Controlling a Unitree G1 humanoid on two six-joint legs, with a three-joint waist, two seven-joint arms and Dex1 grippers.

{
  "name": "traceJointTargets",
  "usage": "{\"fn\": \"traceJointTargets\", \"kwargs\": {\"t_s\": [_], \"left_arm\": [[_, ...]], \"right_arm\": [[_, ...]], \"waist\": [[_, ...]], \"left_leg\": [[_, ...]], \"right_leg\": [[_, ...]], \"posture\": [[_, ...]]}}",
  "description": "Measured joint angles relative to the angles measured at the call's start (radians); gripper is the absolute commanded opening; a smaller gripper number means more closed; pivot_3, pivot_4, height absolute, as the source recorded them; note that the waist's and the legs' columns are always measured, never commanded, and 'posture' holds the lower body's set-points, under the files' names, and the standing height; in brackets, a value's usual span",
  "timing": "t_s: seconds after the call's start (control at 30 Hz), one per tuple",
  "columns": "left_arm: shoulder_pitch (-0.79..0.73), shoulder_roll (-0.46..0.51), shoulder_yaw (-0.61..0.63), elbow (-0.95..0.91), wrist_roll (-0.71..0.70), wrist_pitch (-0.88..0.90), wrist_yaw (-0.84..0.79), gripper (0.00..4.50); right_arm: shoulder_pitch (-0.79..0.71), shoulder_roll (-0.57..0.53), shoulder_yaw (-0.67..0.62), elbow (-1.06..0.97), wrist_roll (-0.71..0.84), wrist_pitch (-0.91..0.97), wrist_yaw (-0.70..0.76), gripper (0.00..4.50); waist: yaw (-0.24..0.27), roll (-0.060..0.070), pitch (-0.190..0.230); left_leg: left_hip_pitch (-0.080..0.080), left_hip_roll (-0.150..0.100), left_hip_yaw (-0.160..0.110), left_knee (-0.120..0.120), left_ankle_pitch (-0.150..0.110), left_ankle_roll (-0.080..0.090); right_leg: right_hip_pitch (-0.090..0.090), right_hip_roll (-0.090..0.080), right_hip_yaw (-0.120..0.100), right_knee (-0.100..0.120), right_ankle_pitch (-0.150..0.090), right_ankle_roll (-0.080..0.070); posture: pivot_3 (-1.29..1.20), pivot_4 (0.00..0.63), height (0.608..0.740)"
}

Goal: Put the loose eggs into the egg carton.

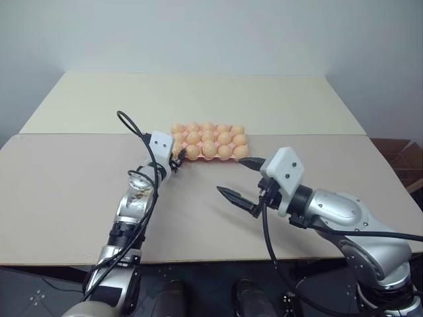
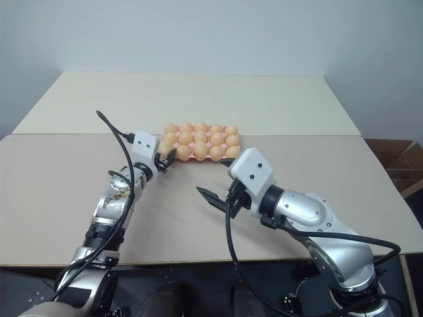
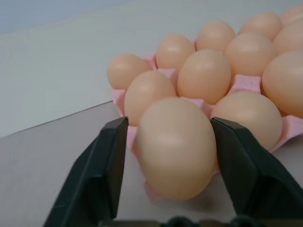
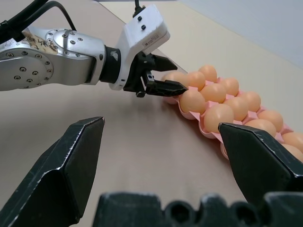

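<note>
A pale beige surface point(image 1: 79, 198) stretches ahead, with a second, lighter surface butted against its far edge; the pink egg carton point(image 3: 244, 82) sits near the middle of the near surface, close to that far seam, and every cup that can be seen holds a light orange-tan egg.

The left gripper point(image 1: 176, 158) reaches forward, level, to the carton's near left corner; in the left wrist view its two black fingers point(image 3: 106, 165) stand on either side of the corner egg point(image 3: 176, 146), which rests in its cup; the jaws are parted, with a narrow slit visible between the left finger and the shell, so the egg looks released rather than squeezed; whether either finger still brushes it, I cannot tell.

The right gripper point(image 1: 241, 179) hovers above bare surface, nearer the robot than the carton's right end and apart from it; its jaws are spread wide and hold nothing; the right wrist view looks between its fingers toward the carton's long near edge, with the left gripper at the corner egg in the distance.

The remaining eggs point(image 1: 210, 139) fill the three rows, touching or nearly touching their neighbours.
</note>
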Motion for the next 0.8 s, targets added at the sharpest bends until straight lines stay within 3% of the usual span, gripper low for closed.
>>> {"fn": "traceJointTargets", "kwargs": {"t_s": [0.2, 0.5, 0.8], "left_arm": [[0.038, -0.008, 0.023, -0.068, -0.002, -0.009, 0.030, 4.09], [0.293, -0.050, 0.175, -0.538, -0.058, 0.225, 0.156, 4.09], [0.626, -0.032, 0.246, -0.753, -0.098, 0.181, 0.112, 4.09]], "right_arm": [[0.003, -0.004, 0.000, -0.004, 0.000, 0.000, 0.001, 4.50], [0.080, 0.013, -0.013, -0.012, -0.046, -0.064, -0.018, 4.50], [0.297, 0.189, 0.016, 0.150, -0.245, -0.470, -0.072, 4.50]], "waist": [[-0.002, 0.000, 0.000], [-0.004, 0.000, 0.000], [-0.002, -0.001, -0.001]], "left_leg": [[0.000, 0.000, 0.000, 0.000, 0.000, 0.000], [0.000, 0.001, -0.001, 0.000, 0.000, 0.000], [0.001, 0.001, 0.001, 0.000, 0.000, 0.000]], "right_leg": [[0.000, 0.000, 0.000, 0.000, 0.000, 0.000], [0.000, 0.000, 0.000, 0.001, 0.000, 0.000], [0.001, -0.001, 0.001, 0.000, 0.000, 0.000]], "posture": [[0.00, 0.150, 0.740], [0.00, 0.150, 0.740], [0.00, 0.150, 0.740]]}}
